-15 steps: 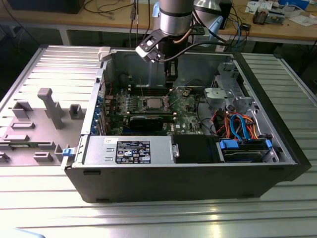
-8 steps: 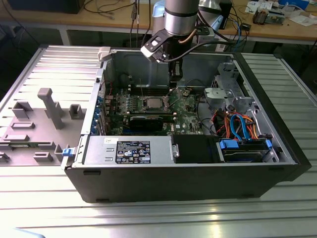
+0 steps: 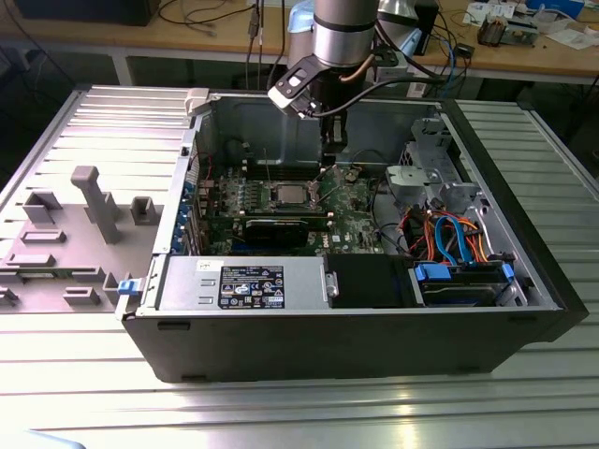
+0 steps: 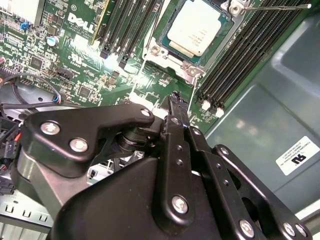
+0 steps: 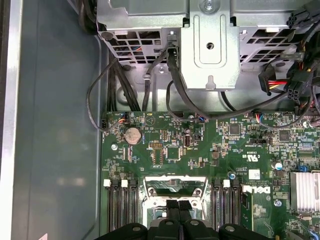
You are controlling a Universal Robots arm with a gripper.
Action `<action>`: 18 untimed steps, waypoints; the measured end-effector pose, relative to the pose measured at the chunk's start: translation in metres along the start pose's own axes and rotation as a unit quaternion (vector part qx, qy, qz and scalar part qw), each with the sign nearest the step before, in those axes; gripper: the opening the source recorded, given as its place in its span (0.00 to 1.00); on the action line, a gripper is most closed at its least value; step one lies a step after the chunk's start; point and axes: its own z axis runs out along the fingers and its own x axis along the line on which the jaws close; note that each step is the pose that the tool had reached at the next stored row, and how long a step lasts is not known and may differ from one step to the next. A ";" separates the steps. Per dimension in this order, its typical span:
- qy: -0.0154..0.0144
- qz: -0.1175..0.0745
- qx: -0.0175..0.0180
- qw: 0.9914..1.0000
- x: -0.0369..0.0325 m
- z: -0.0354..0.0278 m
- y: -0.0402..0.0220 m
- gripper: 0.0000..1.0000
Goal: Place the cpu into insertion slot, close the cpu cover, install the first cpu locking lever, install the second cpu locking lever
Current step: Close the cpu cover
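Sitting flat in the insertion slot (image 4: 223, 42) on the green board, the cpu (image 4: 196, 31) is in its place, so the first job looks done. The cpu cover (image 4: 172, 60) seems to stand open beside the chip like a silver frame, and a thin wire lever (image 4: 272, 7) pokes out sideways past one corner, so I think the two locking levers are not done yet. The gripper (image 4: 175, 96) hangs low over the board, just beside the slot, with its fingers pressed together and nothing between them.
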 end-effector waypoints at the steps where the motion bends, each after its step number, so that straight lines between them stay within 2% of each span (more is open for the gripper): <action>1: 0.000 0.000 0.000 1.000 0.0000 0.0000 0.0000 0.11; 18: 0.000 0.000 0.000 1.000 0.0001 0.0002 0.0050 0.11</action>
